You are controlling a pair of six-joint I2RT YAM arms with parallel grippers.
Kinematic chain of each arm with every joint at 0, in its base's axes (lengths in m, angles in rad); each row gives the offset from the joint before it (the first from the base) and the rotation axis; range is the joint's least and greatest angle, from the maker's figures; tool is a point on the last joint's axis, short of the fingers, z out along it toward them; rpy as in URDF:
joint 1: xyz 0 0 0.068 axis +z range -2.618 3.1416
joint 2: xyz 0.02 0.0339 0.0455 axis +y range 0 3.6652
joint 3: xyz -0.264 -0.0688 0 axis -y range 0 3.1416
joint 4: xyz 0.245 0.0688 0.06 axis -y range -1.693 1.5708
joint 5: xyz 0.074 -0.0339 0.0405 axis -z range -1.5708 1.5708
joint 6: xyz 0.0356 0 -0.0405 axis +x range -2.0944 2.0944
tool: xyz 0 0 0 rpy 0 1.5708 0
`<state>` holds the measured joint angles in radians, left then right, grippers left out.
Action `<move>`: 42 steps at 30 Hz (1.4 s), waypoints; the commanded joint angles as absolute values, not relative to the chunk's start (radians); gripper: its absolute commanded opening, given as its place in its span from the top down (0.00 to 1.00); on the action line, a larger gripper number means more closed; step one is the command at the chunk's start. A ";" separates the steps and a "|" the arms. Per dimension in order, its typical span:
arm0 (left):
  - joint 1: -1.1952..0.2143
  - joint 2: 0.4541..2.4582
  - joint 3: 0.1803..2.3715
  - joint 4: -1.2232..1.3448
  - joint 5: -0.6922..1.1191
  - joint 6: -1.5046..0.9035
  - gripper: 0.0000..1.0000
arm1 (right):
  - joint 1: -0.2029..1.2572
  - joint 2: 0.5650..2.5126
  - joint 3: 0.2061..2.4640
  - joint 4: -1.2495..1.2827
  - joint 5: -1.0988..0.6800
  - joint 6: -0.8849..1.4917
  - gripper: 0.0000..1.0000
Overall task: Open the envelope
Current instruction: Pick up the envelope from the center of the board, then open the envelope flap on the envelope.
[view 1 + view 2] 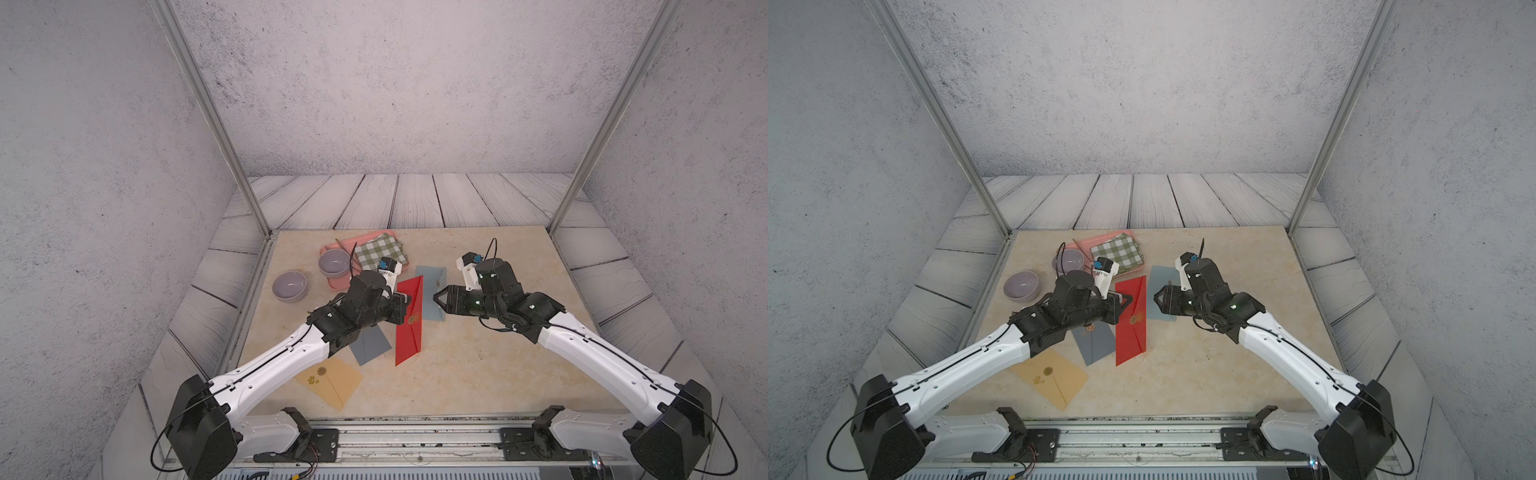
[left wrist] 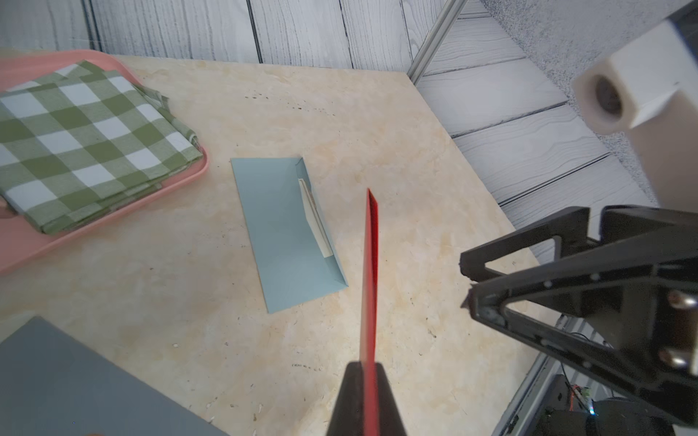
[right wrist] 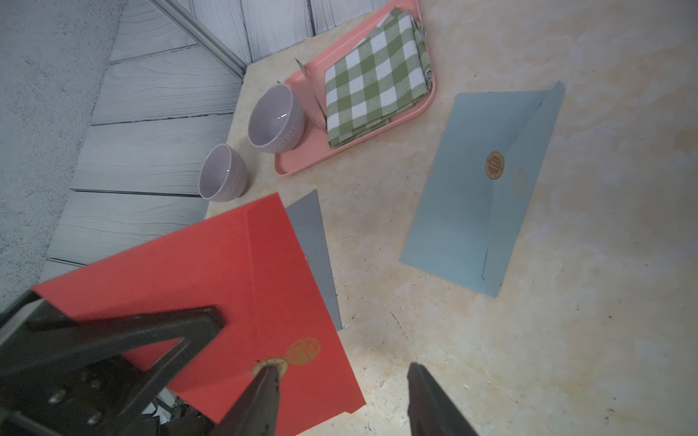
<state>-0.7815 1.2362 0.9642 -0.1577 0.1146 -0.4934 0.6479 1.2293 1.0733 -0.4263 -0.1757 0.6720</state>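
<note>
Base rail point(image 1: 415, 438) at 6 o'clock, closest to lens, with both arms mounted on it. Red envelope point(image 1: 409, 324) is mid-table, held up in the air, near upright. Flap looks shut, gold seal point(image 3: 282, 365) faces the right arm.

Left gripper point(image 2: 365, 368) is clamped on the envelope's 9 o'clock edge. Right gripper point(image 3: 342, 368) is at its 3 o'clock with jaws apart, gripping nothing. Fingertips are still short of the seal.

Light blue envelope point(image 3: 479, 188) lies flat at 3 o'clock of red, behind it. Grey envelope point(image 1: 370, 345) is at 8 o'clock, partly under the left arm. Tan envelope point(image 1: 332, 380) is at 7 o'clock.

Pink tray point(image 3: 298, 166) at 11 o'clock holds checked cloth point(image 1: 380, 251) and a bowl point(image 1: 333, 264). Second bowl point(image 1: 289, 285) is on the table at 10 o'clock.
</note>
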 commanded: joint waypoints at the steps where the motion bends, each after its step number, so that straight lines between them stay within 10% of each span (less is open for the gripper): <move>1: -0.800 1.251 0.987 -0.155 0.054 -0.465 1.00 | 0.671 1.270 1.098 -0.410 -0.131 0.716 0.41; 42: -0.844 1.279 0.983 -0.142 0.089 -0.463 1.00 | 0.758 1.521 1.322 -0.714 0.135 0.796 0.41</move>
